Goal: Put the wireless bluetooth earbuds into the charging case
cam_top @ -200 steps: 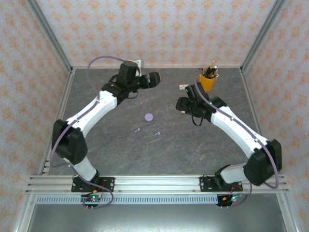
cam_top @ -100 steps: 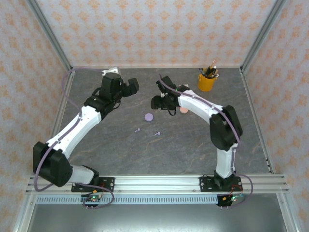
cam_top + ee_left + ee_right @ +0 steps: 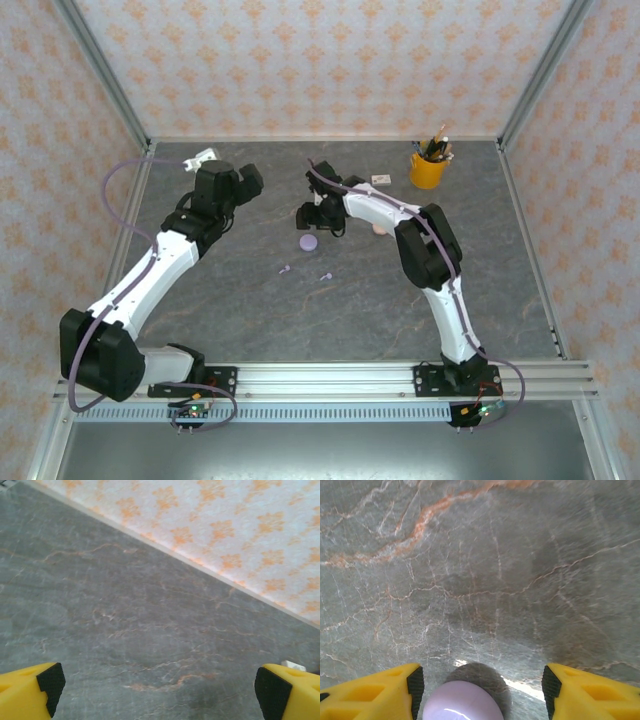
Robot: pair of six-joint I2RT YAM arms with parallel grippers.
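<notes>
A round lilac charging case lies closed on the grey table. In the right wrist view the lilac case sits low between the yellow fingers, nearer the left pad, with a gap on its right side. My right gripper hovers just behind the case, open. Two lilac earbuds lie in front of the case. My left gripper is far back on the left, open wide over bare table.
A pink case peeks out beside the right forearm. A yellow cup of pencils stands at the back right, with a small white item near it. Another white piece at the back left is part of the left arm's wrist.
The right arm has swung left from near the yellow cup to the lilac case. The left gripper has drawn back to the left, away from the middle.
</notes>
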